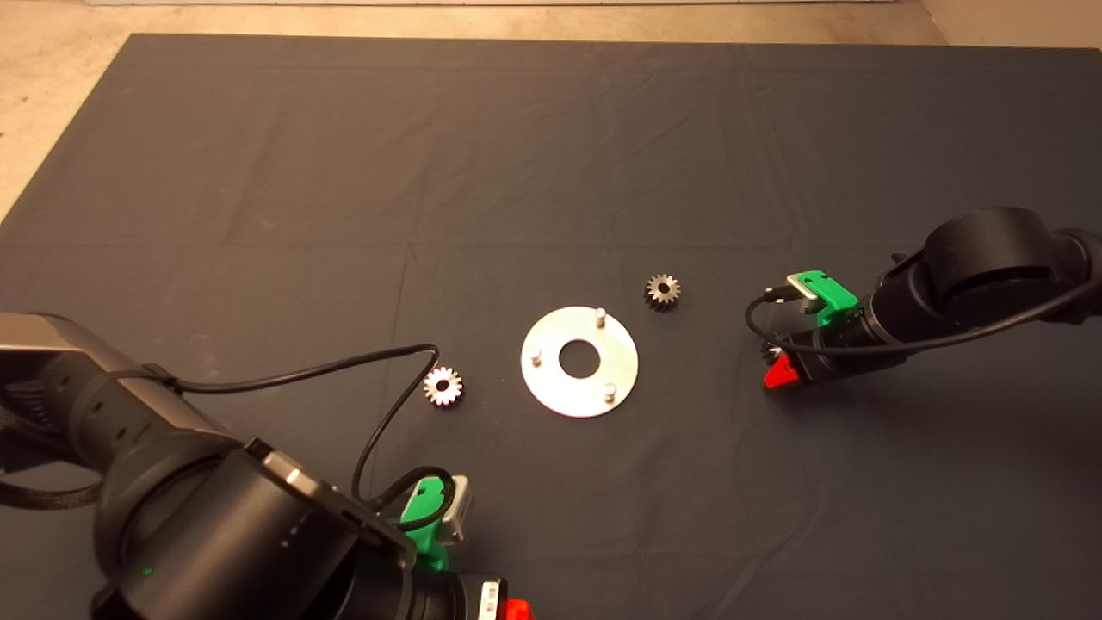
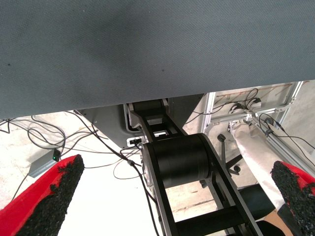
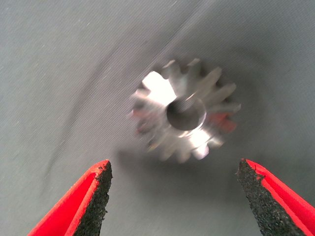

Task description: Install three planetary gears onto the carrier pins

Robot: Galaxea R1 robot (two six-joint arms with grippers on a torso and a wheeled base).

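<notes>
A flat silver disc [image 1: 551, 387] with a large centre hole lies mid-mat, three bare pins standing on it [image 1: 601, 316], [image 1: 535, 355], [image 1: 609, 392]. One gear [image 1: 442, 386] lies left of the disc, another gear [image 1: 662, 291] to its upper right. The third gear [image 1: 765, 349] is mostly hidden under my right gripper [image 1: 777, 368], right of the disc. In the right wrist view this gear [image 3: 184, 117] lies flat on the mat just beyond my open right gripper [image 3: 172, 196], not gripped. My left gripper [image 2: 170, 196] is open and empty, parked at the mat's front edge.
The dark mat [image 1: 344, 172] covers the table, with a light floor beyond its far edge. A black cable [image 1: 379, 422] loops from the left arm toward the left gear. The left wrist view shows floor cables [image 2: 49, 132] and metal frames past the mat's edge.
</notes>
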